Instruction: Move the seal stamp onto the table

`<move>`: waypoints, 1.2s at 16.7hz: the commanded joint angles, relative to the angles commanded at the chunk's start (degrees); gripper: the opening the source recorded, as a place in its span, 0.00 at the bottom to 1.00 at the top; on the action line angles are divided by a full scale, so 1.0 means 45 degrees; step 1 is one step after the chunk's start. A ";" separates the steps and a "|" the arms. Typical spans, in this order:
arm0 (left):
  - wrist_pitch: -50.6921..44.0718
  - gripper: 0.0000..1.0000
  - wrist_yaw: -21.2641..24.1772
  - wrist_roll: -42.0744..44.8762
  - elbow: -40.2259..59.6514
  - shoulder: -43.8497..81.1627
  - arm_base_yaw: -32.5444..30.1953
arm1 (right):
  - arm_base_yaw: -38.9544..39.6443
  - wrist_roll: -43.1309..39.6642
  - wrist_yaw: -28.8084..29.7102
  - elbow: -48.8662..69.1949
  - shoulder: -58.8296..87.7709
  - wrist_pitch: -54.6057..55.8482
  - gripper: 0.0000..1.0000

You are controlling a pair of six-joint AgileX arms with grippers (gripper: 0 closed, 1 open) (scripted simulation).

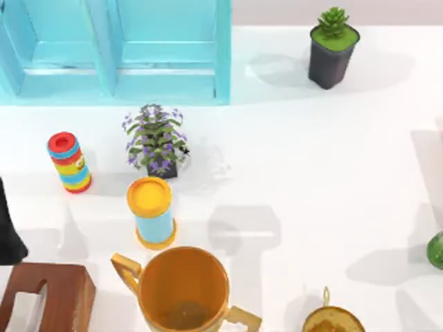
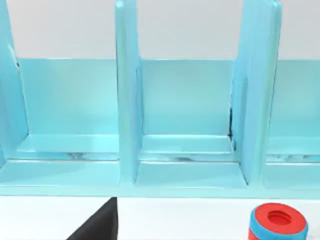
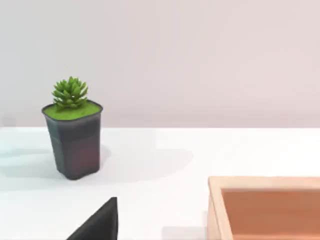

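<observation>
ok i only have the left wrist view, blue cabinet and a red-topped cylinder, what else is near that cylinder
Observer: A purple-flowered plant in a dark pot stands to the striped red-topped cylinder's right on the white table, apart from it.
Operator: anything nearer the front
Observer: An upright light-blue cylinder with a yellow lid, in front of the plant.
Operator: and front left
Observer: A dark reddish-brown wooden box.
</observation>
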 joint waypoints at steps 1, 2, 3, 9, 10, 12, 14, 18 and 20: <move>0.0000 1.00 0.0000 0.0000 0.0000 0.0000 0.0000 | 0.0000 0.0000 0.0000 0.0000 0.0000 0.0000 1.00; 0.0000 1.00 0.0000 0.0000 0.0000 0.0000 0.0000 | -0.0006 -0.0005 0.0000 0.0008 0.0009 -0.0007 1.00; 0.0000 1.00 0.0000 0.0000 0.0000 0.0000 0.0000 | -0.0095 -0.0084 0.0004 0.0132 0.0144 -0.0120 1.00; 0.0000 1.00 0.0000 0.0000 0.0000 0.0000 0.0000 | -0.1683 -0.1633 0.0018 0.3424 0.3769 -0.3296 1.00; 0.0000 1.00 0.0000 0.0000 0.0000 0.0000 0.0000 | -0.1988 -0.1946 0.0014 0.4384 0.4832 -0.4208 1.00; 0.0000 1.00 0.0000 0.0000 0.0000 0.0000 0.0000 | -0.2582 -0.2561 -0.0003 0.6463 0.7331 -0.6069 1.00; 0.0000 1.00 0.0000 0.0000 0.0000 0.0000 0.0000 | -0.3149 -0.3137 -0.0023 0.8407 1.0168 -0.7786 1.00; 0.0000 1.00 0.0000 0.0000 0.0000 0.0000 0.0000 | -0.4340 -0.4279 -0.0036 1.1668 1.5070 -1.0657 1.00; 0.0000 1.00 0.0000 0.0000 0.0000 0.0000 0.0000 | -0.4983 -0.4888 -0.0036 1.3292 1.7027 -1.2187 1.00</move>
